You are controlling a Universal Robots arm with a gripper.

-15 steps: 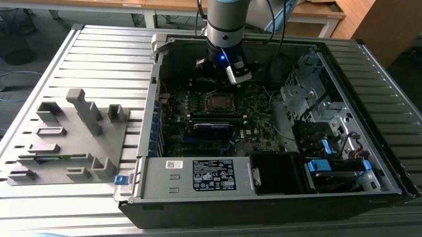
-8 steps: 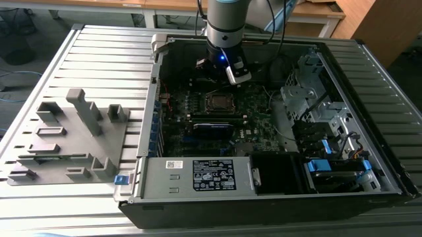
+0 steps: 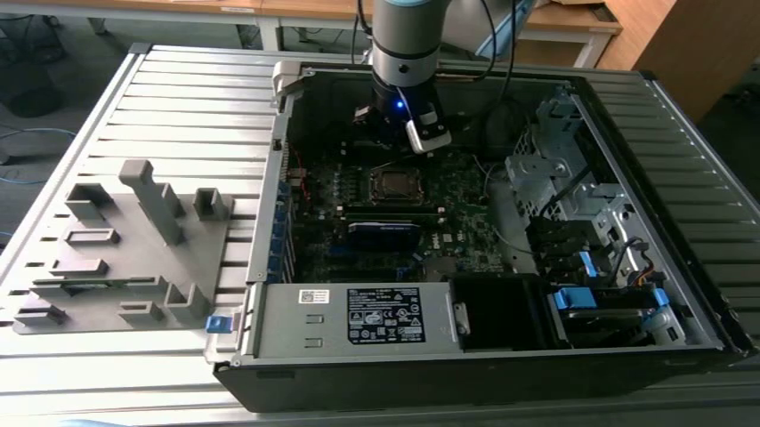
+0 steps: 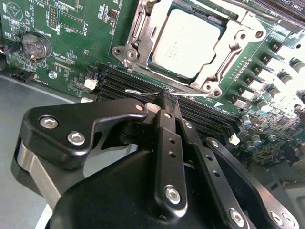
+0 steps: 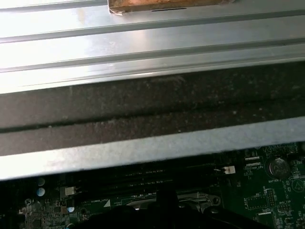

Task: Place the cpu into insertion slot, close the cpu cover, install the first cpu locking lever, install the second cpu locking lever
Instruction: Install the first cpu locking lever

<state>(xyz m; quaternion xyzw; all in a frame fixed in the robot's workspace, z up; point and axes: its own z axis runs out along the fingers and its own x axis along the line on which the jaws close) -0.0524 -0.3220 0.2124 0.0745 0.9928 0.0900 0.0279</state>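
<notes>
Silver-grey and dull, the small flat square cpu [image 4: 188, 43] lay seated in the dark square insertion slot [image 3: 392, 184] on the green motherboard [image 4: 71, 52]. The thin silver metal cpu cover [image 4: 212, 71] was folded down around it, so the chip's top showed through the window. From where I stood, the arm reached down into the open black computer case [image 3: 665, 294], which lay on the slatted metal worktop [image 3: 178, 98]. The black end effector [image 4: 167, 98] hung just beside the socket, over the long black memory slots [image 4: 124, 83], with its two fingers pressed together. A thin silver wire rod [image 4: 140, 92] crossed right at the fingertips (I could not tell whether they touched it). The grey white-labelled power supply box [image 3: 356, 316] sat well apart, at the near edge of the case.
</notes>
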